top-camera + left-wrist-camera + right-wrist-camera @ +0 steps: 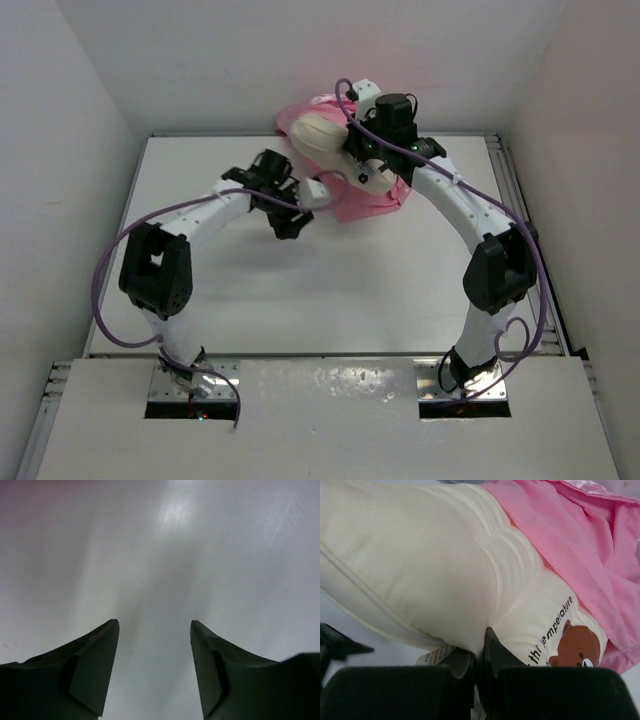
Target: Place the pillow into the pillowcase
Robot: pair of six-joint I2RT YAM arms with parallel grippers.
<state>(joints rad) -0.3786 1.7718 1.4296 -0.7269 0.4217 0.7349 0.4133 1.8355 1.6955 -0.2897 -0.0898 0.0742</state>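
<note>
Where the right claw pinches it, the cream pillow puckers.

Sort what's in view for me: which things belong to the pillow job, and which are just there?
Job: pillow; pillowcase; right end effector, shut on the pillow's edge; left end effector, open, holding nothing.
Just there: table; white walls.

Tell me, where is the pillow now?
In the top view the pillow is at the far edge of the table, against the pink pillowcase, pinched by the right gripper.
</note>
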